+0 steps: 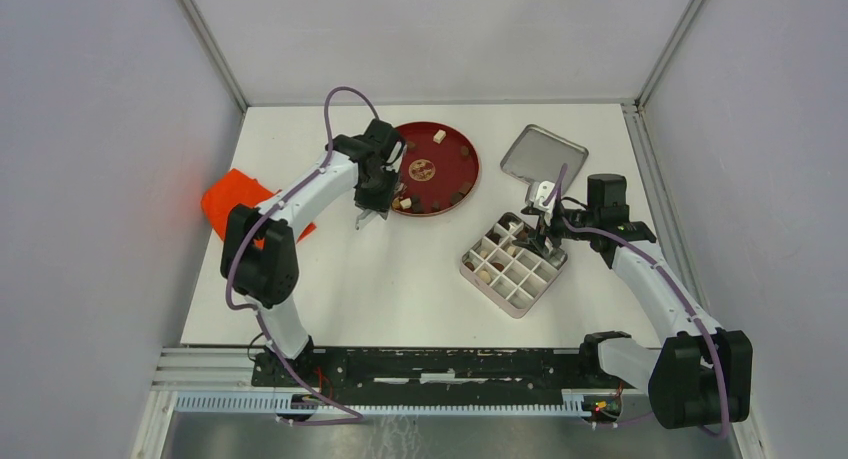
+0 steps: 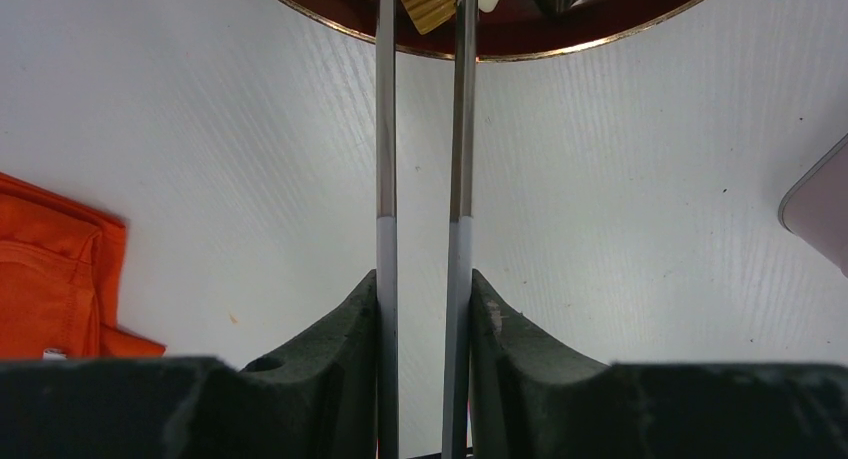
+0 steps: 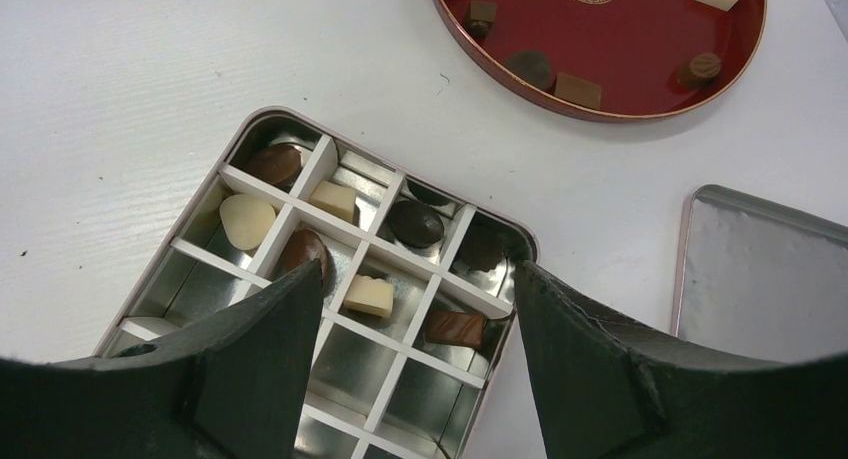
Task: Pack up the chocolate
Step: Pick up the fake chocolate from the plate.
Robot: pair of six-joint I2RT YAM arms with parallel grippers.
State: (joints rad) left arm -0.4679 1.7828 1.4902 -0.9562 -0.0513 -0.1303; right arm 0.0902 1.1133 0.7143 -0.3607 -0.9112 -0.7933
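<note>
At rim of round red plate [image 2: 560, 47], left gripper [image 2: 423, 289] clenched on metal tweezers [image 2: 460, 129] flanking ridged tan chocolate [image 2: 428, 1], presumably for lifting; right gripper [image 3: 415, 274] released, poised over partitioned silver tin [image 3: 262, 116].

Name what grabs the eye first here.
The red plate, far centre, with chocolates scattered on it, stands out, and the left gripper is shut on metal tweezers at its edge. To the right, the open right gripper hangs over a partly filled divided tin; an orange cloth lies far left.
</note>
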